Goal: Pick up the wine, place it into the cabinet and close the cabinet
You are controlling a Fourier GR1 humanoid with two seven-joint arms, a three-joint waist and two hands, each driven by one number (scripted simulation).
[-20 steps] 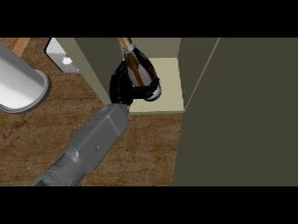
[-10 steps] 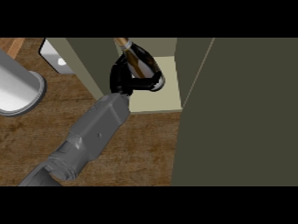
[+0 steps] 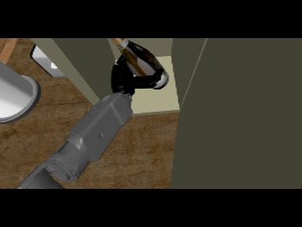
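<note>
While the hand (image 3: 135, 79) curls its fingers (image 3: 158, 80) round the wine (image 3: 140, 60), the bottle sits tilted inside the cabinet (image 3: 81, 62) opening, at about twelve o'clock in the head view, its neck pointing up and to eleven o'clock. Which arm this is cannot be settled from the view; the forearm (image 3: 94, 133) comes in from seven o'clock and runs up to the opening. A white cylinder shows at nine o'clock.

Compared with a second ago, the bottle has gone deeper past the cabinet's front edge and the forearm has stretched further over the wooden bench (image 3: 133, 150). Half a second ago the hand was in much the same place in the opening; it still stands over the pale shelf (image 3: 154, 99), with the bottle's base near the shelf but, as far as can be seen, not set down on it.

That puts the task in its placing step, roughly midway. The bottle looks too tilted to stand if let go, so my guess is it wants righting and lowering first. The open door (image 3: 245, 115), a broad dark panel from one to five o'clock, is not yet shut, and the withdrawing arm will need to clear it.
</note>
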